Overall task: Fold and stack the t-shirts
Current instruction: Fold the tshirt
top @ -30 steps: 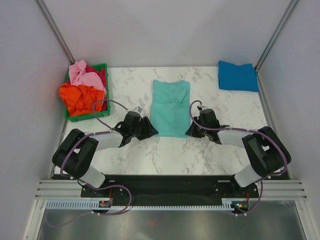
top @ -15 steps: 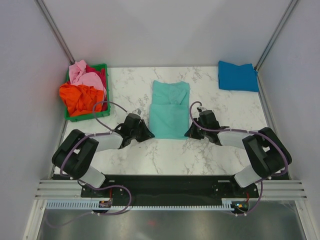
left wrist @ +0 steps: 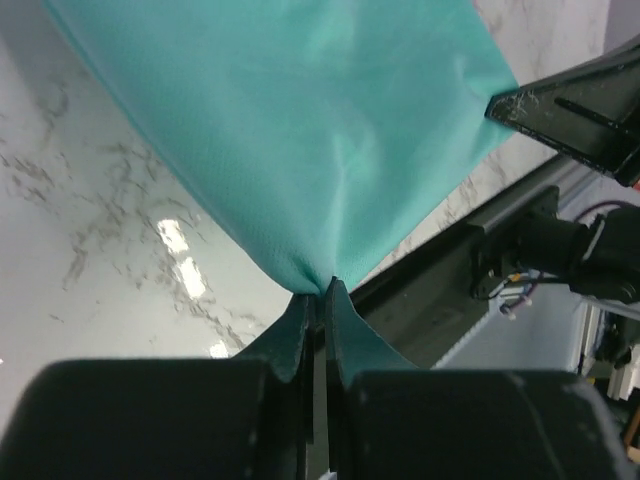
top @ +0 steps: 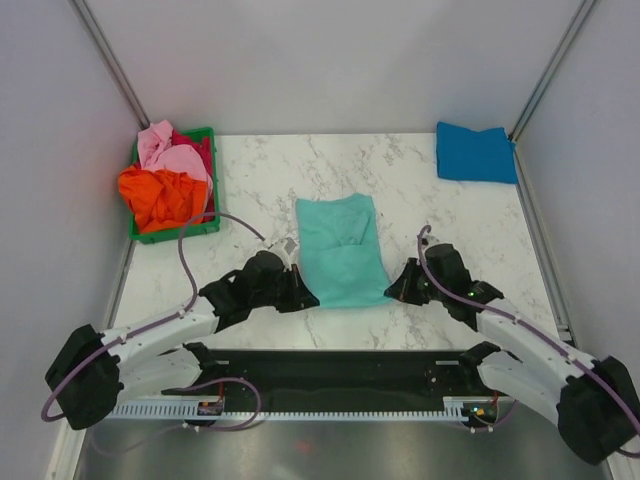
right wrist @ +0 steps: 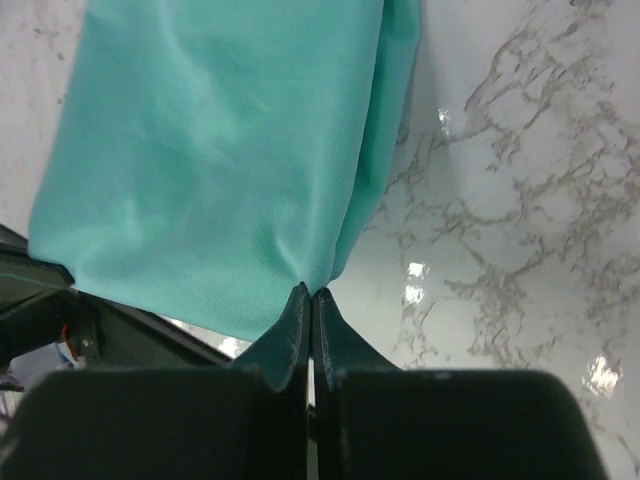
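**Top view.** Found the mint-teal t-shirt [top: 342, 250] lying mid-way across the marble table [top: 260, 165], partly folded, with its near hem toward the arm bases. Noted the left gripper [top: 306, 298] at the near-left corner of the hem and the right gripper [top: 392, 293] at the near-right corner, both low at the cloth edge. Logged a folded bright blue t-shirt [top: 476, 152] in the far-right corner, well apart from the teal one. Logged an orange t-shirt [top: 160, 195], a pink t-shirt [top: 165, 145] and a red t-shirt [top: 205, 150] heaped in the green crate [top: 175, 235] at far left.

**Left wrist.** Clenched on the teal corner: left gripper [left wrist: 322, 290] with fingers pressed together, cloth [left wrist: 300, 130] gathered to a taut point between the tips and fanning out wide ahead over the marble [left wrist: 100, 200].

**Right wrist.** Same here: right gripper [right wrist: 310, 295] clamped tight on the other corner, doubled layers of teal cloth [right wrist: 230, 150] rising from the pinch, bare marble [right wrist: 520, 200] alongside to the right.
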